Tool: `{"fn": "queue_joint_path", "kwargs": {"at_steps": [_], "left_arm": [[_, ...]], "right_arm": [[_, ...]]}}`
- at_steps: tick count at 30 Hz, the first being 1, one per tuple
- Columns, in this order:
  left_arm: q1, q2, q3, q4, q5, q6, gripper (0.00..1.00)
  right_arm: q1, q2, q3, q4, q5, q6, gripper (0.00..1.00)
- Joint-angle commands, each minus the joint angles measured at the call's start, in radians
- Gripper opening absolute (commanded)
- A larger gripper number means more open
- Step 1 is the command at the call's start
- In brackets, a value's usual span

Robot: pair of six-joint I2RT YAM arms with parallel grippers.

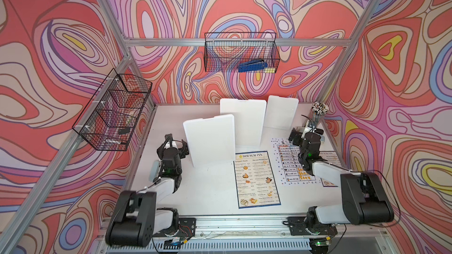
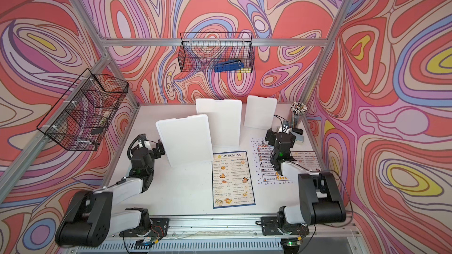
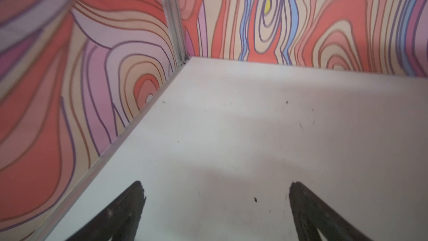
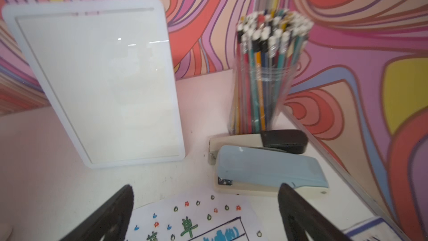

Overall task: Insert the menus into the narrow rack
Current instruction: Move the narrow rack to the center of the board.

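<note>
As we are looking down in a top view, we are seeing the large blue-bordered menu lying flat on the table, a little toward five o'clock of its middle. The white menu is lying just beside it at three o'clock, and the small blue-bordered menu is lying beyond that, partly under the right arm. The nearest white frame is standing at eleven o'clock of the large menu, with a second frame and a third frame behind it toward twelve and one o'clock. The left gripper is hovering at nine o'clock of the nearest frame, jaws wide and empty. The right gripper is hanging over the white menu's far end; its jaws we are not making out from here.

In both top views a pencil cup is standing in the corner at two o'clock, a back wire basket is hanging at twelve o'clock and a side wire basket at ten o'clock.

Through the left wrist camera we are watching the left gripper holding its fingers far apart over bare table, gripping nothing.

Through the right wrist camera we are seeing the right gripper spread wide and empty above the white menu. A blue stapler is lying just past the menu's edge, a black-and-cream stapler right behind it, the pencil cup behind both, and the third frame is leaning back beside them, a slot running along its top edge
</note>
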Motion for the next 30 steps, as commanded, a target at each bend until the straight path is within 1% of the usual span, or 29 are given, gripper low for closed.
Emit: {"fn": "queue_joint_path", "kwargs": {"at_steps": [1,2,3,4,6,7,8,9,10,11,12,13,14,15,16,17,20,21,22,23,25,28,30], "left_arm": [[-0.003,-0.260,0.063,-0.410,-0.170,-0.235,0.99],[-0.003,-0.353,0.099,-0.582,-0.179,-0.327,1.00],[-0.002,-0.420,0.132,-0.701,-0.147,-0.370,0.99],[-0.002,-0.497,0.173,-0.835,-0.079,-0.373,0.99],[-0.001,-0.609,0.209,-0.959,0.012,-0.351,0.99],[-0.001,-0.671,0.214,-1.012,0.033,-0.361,0.99],[-0.001,-0.723,0.217,-1.075,0.014,-0.410,0.99],[-0.002,-0.777,0.217,-1.155,-0.038,-0.484,0.99],[-0.001,-0.836,0.265,-1.266,-0.122,-0.609,0.99],[-0.001,-0.890,0.284,-1.374,-0.184,-0.722,0.99],[-0.001,-0.957,0.306,-1.474,-0.196,-0.790,1.00],[-0.001,-1.030,0.319,-1.483,-0.143,-0.758,0.99],[-0.001,-1.091,0.323,-1.474,-0.075,-0.715,0.94],[-0.002,-1.106,0.345,-1.474,0.010,-0.677,0.91],[-0.003,-1.064,0.385,-1.492,0.084,-0.659,0.91],[-0.003,-1.025,0.416,-1.516,0.135,-0.662,0.98],[-0.002,-0.896,0.515,-1.587,0.296,-0.663,0.99],[-0.003,-0.863,0.533,-1.602,0.346,-0.671,0.97],[-0.002,-0.841,0.541,-1.597,0.403,-0.678,0.95],[-0.003,-0.828,0.540,-1.580,0.456,-0.681,0.94],[-0.003,-0.808,0.528,-1.543,0.545,-0.690,0.93],[-0.003,-0.782,0.522,-1.540,0.612,-0.686,0.91],[-0.003,-0.783,0.511,-1.553,0.649,-0.684,0.88]], "right_arm": [[0.002,-0.172,0.196,-0.488,0.167,0.282,0.98],[-0.001,-0.201,0.272,-0.653,0.108,0.336,0.98],[0.000,-0.223,0.316,-0.725,0.041,0.347,0.98],[0.001,-0.250,0.337,-0.768,-0.054,0.369,0.98],[0.001,-0.320,0.327,-0.793,-0.165,0.417,0.98],[0.000,-0.361,0.312,-0.781,-0.218,0.423,0.98],[0.000,-0.400,0.294,-0.763,-0.258,0.431,0.98],[-0.001,-0.426,0.277,-0.743,-0.289,0.444,0.98],[0.001,-0.447,0.265,-0.735,-0.299,0.475,0.98],[0.000,-0.458,0.263,-0.756,-0.276,0.526,0.98],[0.000,-0.465,0.266,-0.788,-0.261,0.564,0.98],[0.000,-0.471,0.278,-0.811,-0.270,0.561,0.98],[-0.001,-0.479,0.287,-0.835,-0.284,0.566,0.98],[-0.001,-0.492,0.286,-0.846,-0.313,0.575,0.98],[0.001,-0.507,0.281,-0.847,-0.345,0.580,0.98],[0.001,-0.518,0.278,-0.857,-0.377,0.587,0.98],[0.002,-0.508,0.261,-0.839,-0.563,0.550,0.98],[0.008,-0.483,0.270,-0.864,-0.586,0.541,0.98],[0.031,-0.454,0.285,-0.896,-0.576,0.523,0.98],[0.070,-0.433,0.294,-0.917,-0.545,0.500,0.98],[0.221,-0.401,0.305,-0.946,-0.368,0.480,0.98],[0.426,-0.332,0.316,-0.962,-0.194,0.481,0.98],[0.512,-0.283,0.313,-0.959,-0.120,0.489,0.97]]}}
